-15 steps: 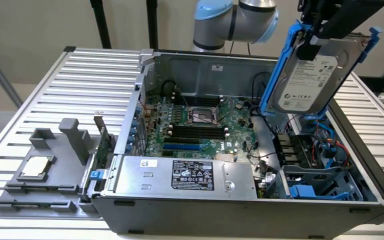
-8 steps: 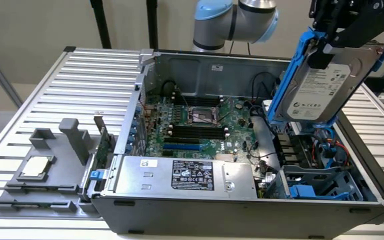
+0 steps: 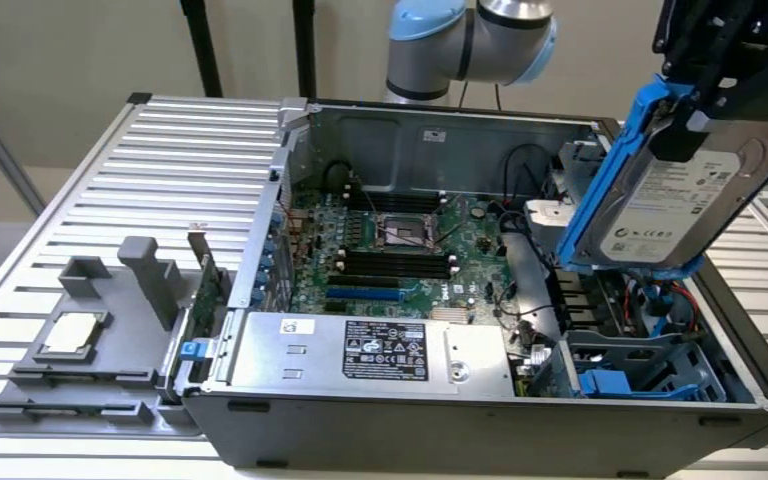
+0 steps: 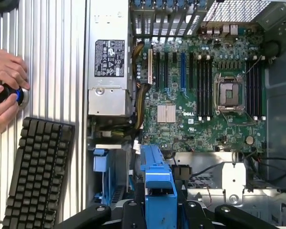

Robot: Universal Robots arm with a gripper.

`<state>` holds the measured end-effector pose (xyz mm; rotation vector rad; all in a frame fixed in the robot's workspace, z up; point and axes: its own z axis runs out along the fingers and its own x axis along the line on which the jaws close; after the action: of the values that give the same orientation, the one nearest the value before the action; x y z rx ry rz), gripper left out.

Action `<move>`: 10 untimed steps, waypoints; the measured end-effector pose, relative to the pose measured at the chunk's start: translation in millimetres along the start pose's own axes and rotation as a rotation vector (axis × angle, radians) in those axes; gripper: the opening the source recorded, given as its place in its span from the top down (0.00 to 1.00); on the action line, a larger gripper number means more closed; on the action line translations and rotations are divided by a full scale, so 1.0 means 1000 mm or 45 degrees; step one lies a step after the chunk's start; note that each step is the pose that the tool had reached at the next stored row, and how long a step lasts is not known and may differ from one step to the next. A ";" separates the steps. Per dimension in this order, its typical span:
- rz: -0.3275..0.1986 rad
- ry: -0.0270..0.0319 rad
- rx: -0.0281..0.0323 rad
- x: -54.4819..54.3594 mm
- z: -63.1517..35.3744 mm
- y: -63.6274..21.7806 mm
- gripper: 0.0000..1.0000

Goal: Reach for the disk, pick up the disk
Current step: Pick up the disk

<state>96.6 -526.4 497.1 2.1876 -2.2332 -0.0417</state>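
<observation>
The disk, a silver-grey hard drive with a white label in a bright blue carrier, hangs tilted in the air above the exterior view's right end of the open computer case. My gripper is shut on its upper edge. In the wrist view the carrier's blue edge sticks out between my black fingers, well above the drive bay.
Inside the case lie the green motherboard and a silver power supply box with a black label. Blue drive cages sit below the disk. A small silver chip rests on a grey fixture. A person's hands and a keyboard lie beside the case.
</observation>
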 end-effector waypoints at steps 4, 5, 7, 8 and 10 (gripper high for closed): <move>0.000 0.0000 -0.0005 0.010 -0.0017 -0.0067 0.67; 0.000 -0.0001 -0.0007 0.013 -0.0023 -0.0082 0.67; 0.000 -0.0012 -0.0017 0.017 -0.0031 -0.0107 0.67; 0.000 -0.0027 -0.0025 0.019 -0.0033 -0.0118 0.67; 0.000 -0.0093 -0.0038 0.023 -0.0034 -0.0133 0.67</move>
<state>109.5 -550.1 499.9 2.1898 -2.2352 -0.0531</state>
